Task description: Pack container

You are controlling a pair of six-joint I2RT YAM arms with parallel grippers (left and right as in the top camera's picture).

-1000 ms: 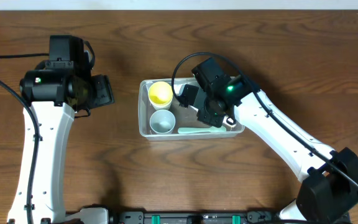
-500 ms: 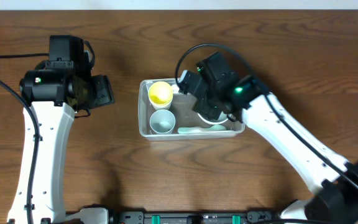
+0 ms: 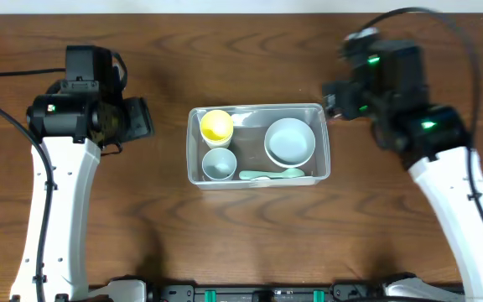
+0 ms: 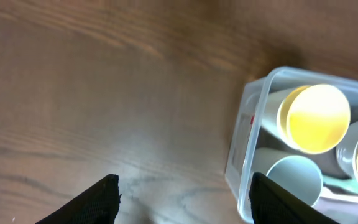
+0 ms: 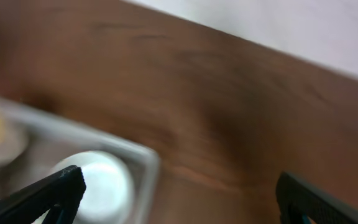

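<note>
The container [image 3: 254, 108], a clear rectangular tub, sits mid-table. Inside it are a yellow cup [image 3: 216, 126], a pale blue cup [image 3: 219, 164], a pale blue bowl [image 3: 289, 141] and a light green spoon [image 3: 271, 175]. My left gripper [image 3: 141, 120] hovers left of the tub, open and empty. In its wrist view the left gripper [image 4: 182, 202] faces bare wood, with the container [image 4: 246, 130] and the yellow cup [image 4: 316, 118] at the right. My right gripper [image 3: 334, 101] is beside the tub's far right corner, open and empty. The blurred right wrist view shows the right gripper [image 5: 182, 199], the container [image 5: 149, 163] and the bowl [image 5: 98, 183].
The wooden table [image 3: 250, 243] surrounds the tub. A pale wall or edge [image 5: 278, 25] runs along the table's far side. Cables trail from both arms.
My right arm has pulled up and away to the right, out of the tub, with its jaws opening. The pale blue bowl now lies uncovered in the tub. The left arm has stayed put.
</note>
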